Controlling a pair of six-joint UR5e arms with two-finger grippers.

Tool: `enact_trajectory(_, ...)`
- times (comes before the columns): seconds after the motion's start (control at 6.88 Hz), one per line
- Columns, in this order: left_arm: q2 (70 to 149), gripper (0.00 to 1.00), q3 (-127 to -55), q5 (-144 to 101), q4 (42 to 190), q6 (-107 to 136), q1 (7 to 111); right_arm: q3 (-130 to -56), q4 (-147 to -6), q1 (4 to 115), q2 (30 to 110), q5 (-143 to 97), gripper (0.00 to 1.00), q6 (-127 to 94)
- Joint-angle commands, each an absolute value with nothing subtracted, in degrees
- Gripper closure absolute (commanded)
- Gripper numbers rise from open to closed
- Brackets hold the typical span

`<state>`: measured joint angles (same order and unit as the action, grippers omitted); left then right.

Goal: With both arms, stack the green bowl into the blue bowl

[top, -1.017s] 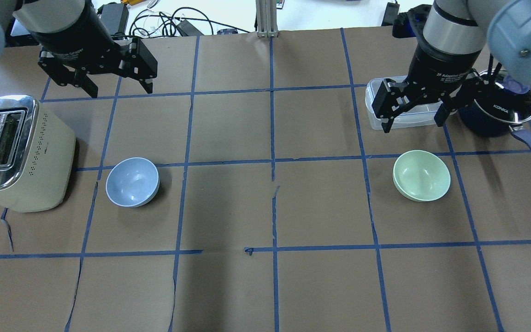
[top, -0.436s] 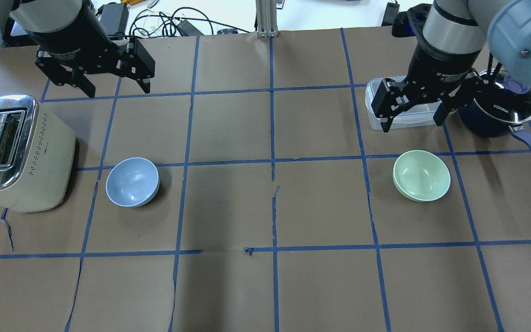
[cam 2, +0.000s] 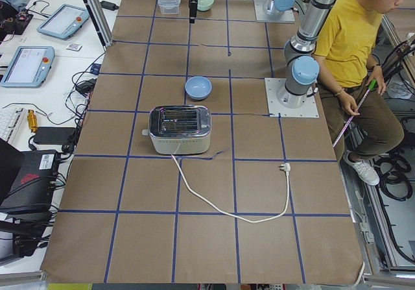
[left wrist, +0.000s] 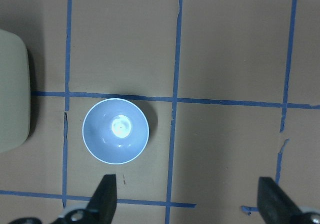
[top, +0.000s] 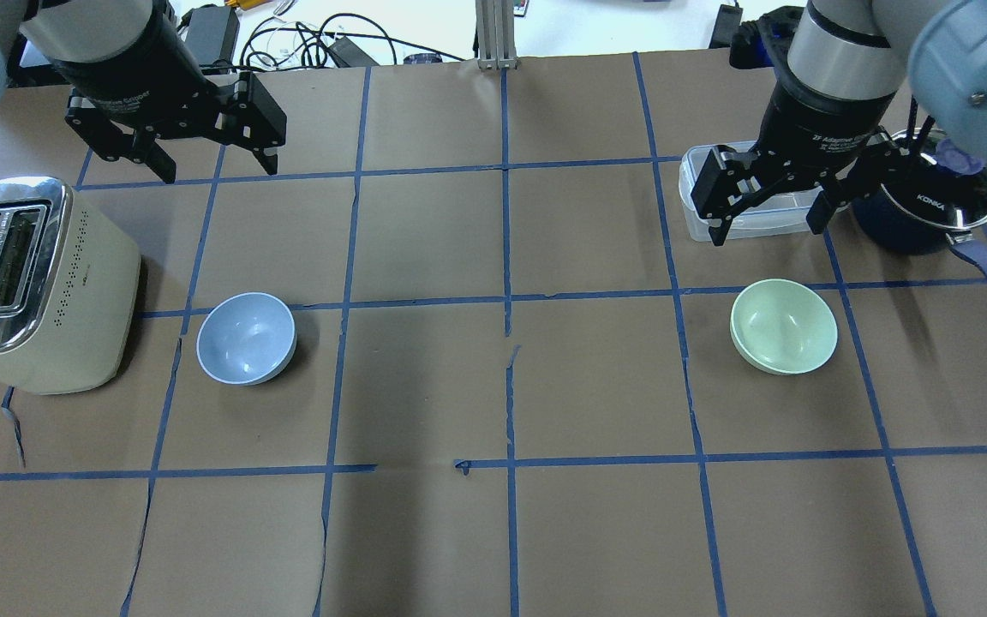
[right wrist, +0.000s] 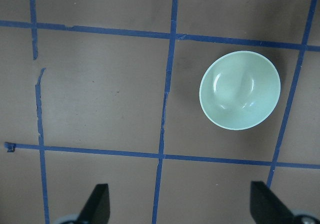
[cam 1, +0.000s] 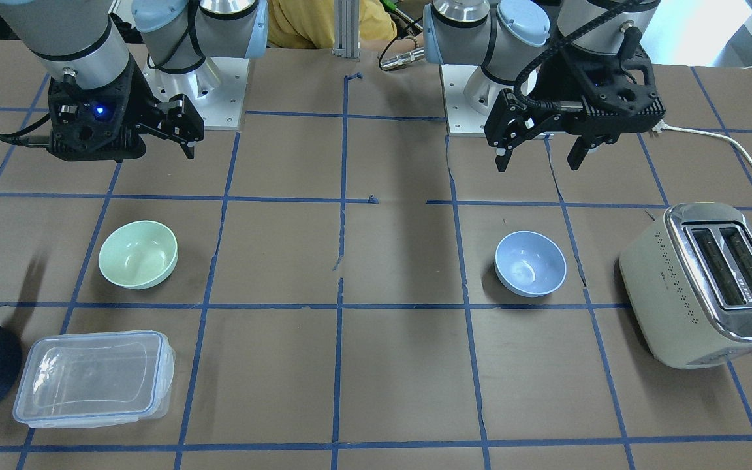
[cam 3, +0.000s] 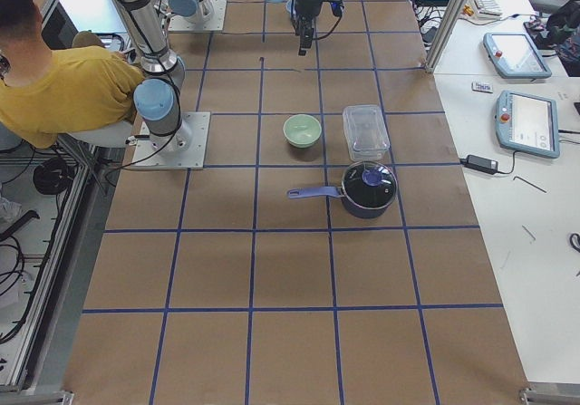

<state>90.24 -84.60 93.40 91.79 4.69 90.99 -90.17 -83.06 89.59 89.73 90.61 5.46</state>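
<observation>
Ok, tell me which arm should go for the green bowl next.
Right. The right end effector, open, hangs near the green bowl, which shows in its wrist view. The left end effector, open too, is by the blue bowl, far across the table.

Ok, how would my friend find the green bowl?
Find the dark blue saucepan with the long handle at one end of the table; a clear plastic box sits beside it. Next to that box is the green bowl, empty. It's round and pale mint; the blue bowl is far off by the toaster.
</observation>
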Motion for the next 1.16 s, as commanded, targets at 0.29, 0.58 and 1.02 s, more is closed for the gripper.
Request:
enact_trajectory(0.29, 90.44, 0.0, -84.55, 93.34, 91.67, 4.4, 90.97, -90.18, -83.06, 89.56, 89.74, 90.97, 0.0, 5.8)
enact_trajectory(0.58, 90.44, 0.0, -84.55, 93.34, 91.67, 4.31, 90.97, -90.18, -82.97, 89.56, 89.74, 91.05, 0.0, 5.89)
enact_trajectory(1.02, 90.53, 0.0, -84.55, 93.17, 91.76, 0.53, 90.88, -90.18, -82.88, 89.56, 89.74, 91.14, 0.0, 5.8)
